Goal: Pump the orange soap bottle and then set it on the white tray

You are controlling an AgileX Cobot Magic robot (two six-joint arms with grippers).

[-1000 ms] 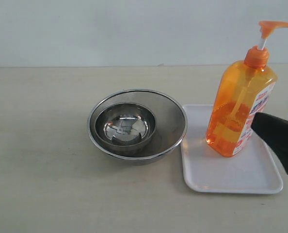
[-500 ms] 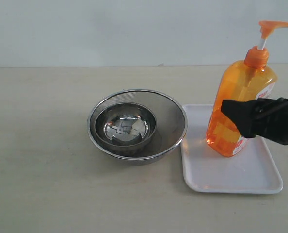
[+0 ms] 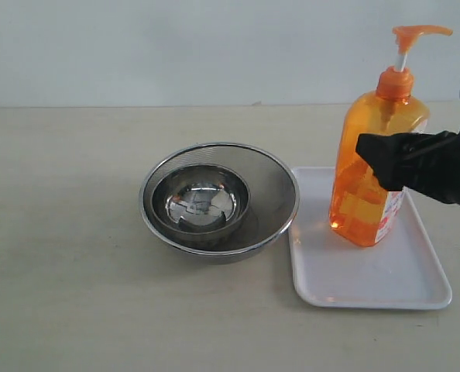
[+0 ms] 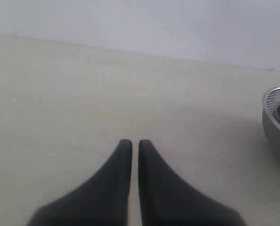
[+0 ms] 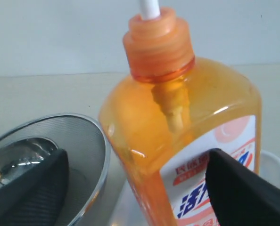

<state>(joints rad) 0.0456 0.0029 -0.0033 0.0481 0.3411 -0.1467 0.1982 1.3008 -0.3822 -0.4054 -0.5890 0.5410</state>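
Note:
The orange soap bottle [image 3: 367, 167] stands on the white tray [image 3: 385, 283] at the right, its pump head [image 3: 416, 32] raised on the white stem. My right gripper [image 3: 379, 159] reaches in from the right edge at the bottle's mid-height and is open, with a finger on each side of the bottle. In the right wrist view the bottle [image 5: 177, 122] fills the space inside the right gripper [image 5: 137, 162]. One finger [image 5: 243, 193] lies against the label, and the other [image 5: 29, 188] stands apart from it. My left gripper [image 4: 131, 142] is shut and empty above bare tabletop.
Two round steel bowls [image 3: 218, 198], one nested in the other, sit just left of the tray, almost touching its edge. The outer bowl's rim [image 4: 279, 120] also shows in the left wrist view. A pale wall rises behind the beige table.
My right gripper has come in from the right edge to straddle the bottle. The bottle's top has shifted left and stands a little higher in view.

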